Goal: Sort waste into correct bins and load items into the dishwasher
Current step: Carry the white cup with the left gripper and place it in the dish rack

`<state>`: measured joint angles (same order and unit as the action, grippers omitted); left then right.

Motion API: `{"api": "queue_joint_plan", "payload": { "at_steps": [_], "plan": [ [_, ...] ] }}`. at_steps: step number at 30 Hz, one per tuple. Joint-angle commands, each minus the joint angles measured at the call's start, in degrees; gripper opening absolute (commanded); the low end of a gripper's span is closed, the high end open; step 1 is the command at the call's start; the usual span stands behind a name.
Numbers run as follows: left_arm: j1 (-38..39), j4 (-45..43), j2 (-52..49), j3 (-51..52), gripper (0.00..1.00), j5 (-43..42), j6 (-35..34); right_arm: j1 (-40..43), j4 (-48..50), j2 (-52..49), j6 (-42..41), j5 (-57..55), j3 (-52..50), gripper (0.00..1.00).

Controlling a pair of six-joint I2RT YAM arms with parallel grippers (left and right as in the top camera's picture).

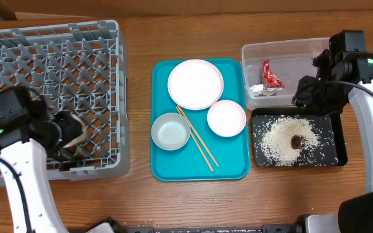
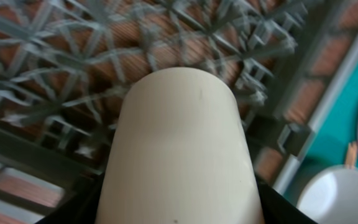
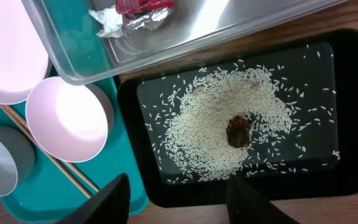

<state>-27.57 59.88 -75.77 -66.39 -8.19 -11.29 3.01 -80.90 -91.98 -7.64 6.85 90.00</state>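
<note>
My left gripper is shut on the small white cup, which it holds on its side over the near right part of the grey dishwasher rack. My right gripper hangs open and empty over the far edge of the black tray, where white rice grains ring a brown lump. The red-and-silver foil wrapper lies in the clear tub. On the teal tray are a large plate, two bowls and chopsticks.
The teal tray lies in the middle of the wooden table, between the rack and the two bins. The clear tub stands just behind the black tray at the right. The rack's pegs stand close under the cup.
</note>
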Motion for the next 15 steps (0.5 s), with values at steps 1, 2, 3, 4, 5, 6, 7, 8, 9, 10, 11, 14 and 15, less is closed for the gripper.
{"api": "queue_joint_plan", "payload": {
  "at_steps": [1, 2, 3, 4, 5, 6, 7, 8, 9, 10, 11, 14, 15],
  "plan": [
    [-1.6, -1.9, 0.8, -1.7, 0.04, 3.8, -2.5, 0.1, 0.0, 1.2, -1.2, -1.6, 0.8, 0.52],
    [-1.7, -2.3, 0.5, -1.6, 0.05, 4.4, -2.5, 0.1, -0.2, 1.2, -1.2, -1.6, 0.8, 0.52],
    [-1.6, -3.0, 0.0, -1.6, 0.06, 5.1, -2.4, 0.1, -0.3, 1.2, -1.2, -1.6, 0.8, 0.52],
    [-1.6, -3.2, -0.7, -1.6, 0.08, 5.9, -2.4, 0.1, -0.5, 1.2, -1.2, -1.4, 0.8, 0.52],
    [-1.6, -3.4, -1.4, -1.6, 0.08, 6.9, -2.5, 0.1, -0.6, 1.2, -1.2, -1.2, 0.8, 0.52],
    [-1.6, -3.7, -2.2, -1.6, 0.06, 7.8, -2.4, 0.1, -0.7, 1.2, -1.2, -1.2, 0.8, 0.52],
    [-1.6, -3.8, -3.1, -1.6, 0.06, 8.7, -2.4, 0.1, -0.9, 1.2, -1.2, -1.2, 0.8, 0.52],
    [-1.6, -3.9, -4.0, -1.6, 0.04, 9.3, -2.4, 0.1, -0.9, 1.2, -1.2, -1.2, 0.8, 0.52],
    [-1.7, -4.0, -4.9, -1.6, 0.04, 9.6, -2.4, 0.1, -0.9, 1.2, -1.2, -1.2, 0.8, 0.52],
    [-1.7, -4.0, -5.8, -1.6, 0.04, 9.7, -2.4, 0.1, -0.9, 1.2, -1.2, -1.2, 0.8, 0.52],
    [-1.7, -4.0, -6.7, -1.6, 0.04, 9.7, -2.4, 0.1, -0.9, 1.2, -1.2, -1.2, 0.8, 0.52],
    [-1.6, -4.1, -9.5, -1.6, 0.17, 9.5, -2.5, 0.1, -0.9, 1.2, -1.2, -1.2, 0.8, 0.52],
    [-1.6, -4.2, -10.3, -1.6, 0.27, 9.2, -2.5, 0.1, -0.9, 1.2, -1.2, -1.2, 0.8, 0.52]
  ]
}}
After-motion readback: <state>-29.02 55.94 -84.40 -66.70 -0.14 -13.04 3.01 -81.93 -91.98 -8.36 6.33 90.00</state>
